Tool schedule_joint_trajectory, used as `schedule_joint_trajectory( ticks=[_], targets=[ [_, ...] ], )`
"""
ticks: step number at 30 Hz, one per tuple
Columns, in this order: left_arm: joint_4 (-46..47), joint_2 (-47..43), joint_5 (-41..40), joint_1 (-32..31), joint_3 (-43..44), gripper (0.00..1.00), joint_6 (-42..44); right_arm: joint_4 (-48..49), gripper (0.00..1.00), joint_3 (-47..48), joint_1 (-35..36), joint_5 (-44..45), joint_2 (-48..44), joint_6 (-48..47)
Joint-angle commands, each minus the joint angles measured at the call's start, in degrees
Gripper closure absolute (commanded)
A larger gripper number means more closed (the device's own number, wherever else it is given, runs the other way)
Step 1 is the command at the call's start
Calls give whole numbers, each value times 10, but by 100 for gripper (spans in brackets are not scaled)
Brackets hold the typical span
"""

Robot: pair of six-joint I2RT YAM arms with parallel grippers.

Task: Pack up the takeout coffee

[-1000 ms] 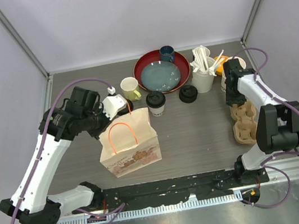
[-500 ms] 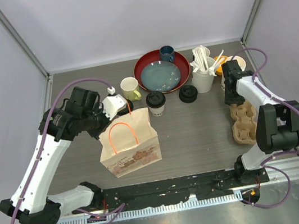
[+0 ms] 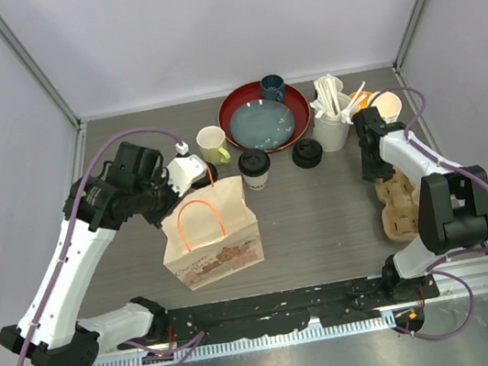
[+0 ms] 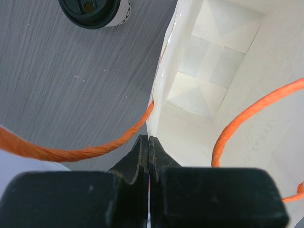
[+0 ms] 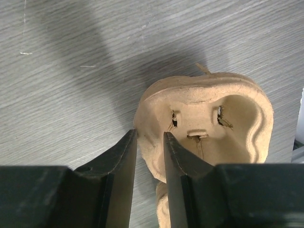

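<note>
Overhead view places the takeout coffee: one lidded cup upright on the table behind the paper bag (image 3: 210, 235), outside it. The coffee cup (image 3: 255, 168) is just beyond the bag's far right corner. A loose black lid (image 3: 307, 152) is further right, near a white cup of stirrers (image 3: 332, 132). A yellow mug (image 3: 212, 144) and a red plate (image 3: 224, 114) sit behind them. Left wrist view adds the bag's white folded bottom in plain sight. The left gripper (image 4: 148, 145) has its fingers pressed together on the bag's rim, beside an orange handle (image 4: 95, 151). Right wrist view adds the right gripper (image 5: 149, 154) astride one wall of the pulp cup carrier (image 5: 209, 118), one finger outside, one in the pocket. Left arm arches in from the left, wrist at the bag's back-left corner. Right arm is folded along the right edge, wrist angled down over the carrier's far end.
</note>
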Motion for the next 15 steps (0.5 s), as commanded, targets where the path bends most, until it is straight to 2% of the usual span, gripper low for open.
schedule_joint_trajectory(
  ticks=[1, 6, 9, 15],
  targets=[
    [-44, -9, 0, -1, 12, 100, 10, -23, 65, -6, 3, 16, -41, 14],
    [-46, -9, 3, -1, 16, 100, 11, -31, 58, -10, 7, 2, -40, 15],
    [-47, -10, 4, -1, 16, 100, 12, -40, 57, -4, 7, 14, -34, 20],
    [-48, -12, 3, -1, 15, 100, 13, -41, 71, -1, 7, 25, -12, 21]
  ],
)
